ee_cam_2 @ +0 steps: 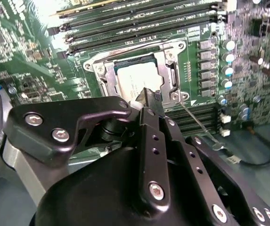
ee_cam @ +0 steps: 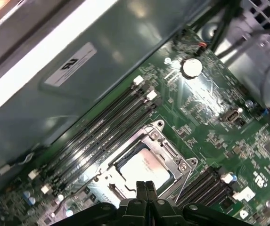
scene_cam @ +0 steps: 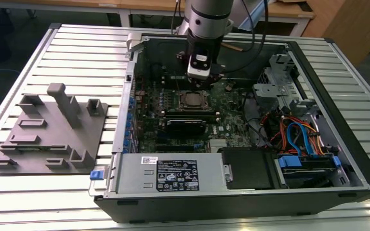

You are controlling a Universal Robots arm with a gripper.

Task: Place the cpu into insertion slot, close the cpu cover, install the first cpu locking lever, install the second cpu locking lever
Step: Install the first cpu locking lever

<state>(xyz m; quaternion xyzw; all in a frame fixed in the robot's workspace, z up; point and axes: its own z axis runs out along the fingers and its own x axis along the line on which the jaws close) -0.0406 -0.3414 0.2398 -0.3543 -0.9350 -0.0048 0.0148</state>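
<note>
First wrist view — gripper (ee_cam: 146, 186) clenched empty, over cpu (ee_cam: 144, 169), cpu cover (ee_cam: 172, 157) down

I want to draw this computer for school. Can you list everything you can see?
table: one, silver, slatted, under everything.
case: one, black, open, on the table.
plate: one, grey, with pegs, on the table at the exterior view's left.
board: one, green, inside the case.
cpu: one, silver-grey, mid-board.
cover: one, silver frame, lying around the cpu.
memory slots: several, black, long, either side of the cpu.
block: one, black, on the board near the cpu.
power box: one, silver-grey, at the case's near edge.
cables: a bunch, orange and blue, at the exterior view's right.
arm: one, grey, above the board.
tool: one, black, shut, by the cpu.
</note>
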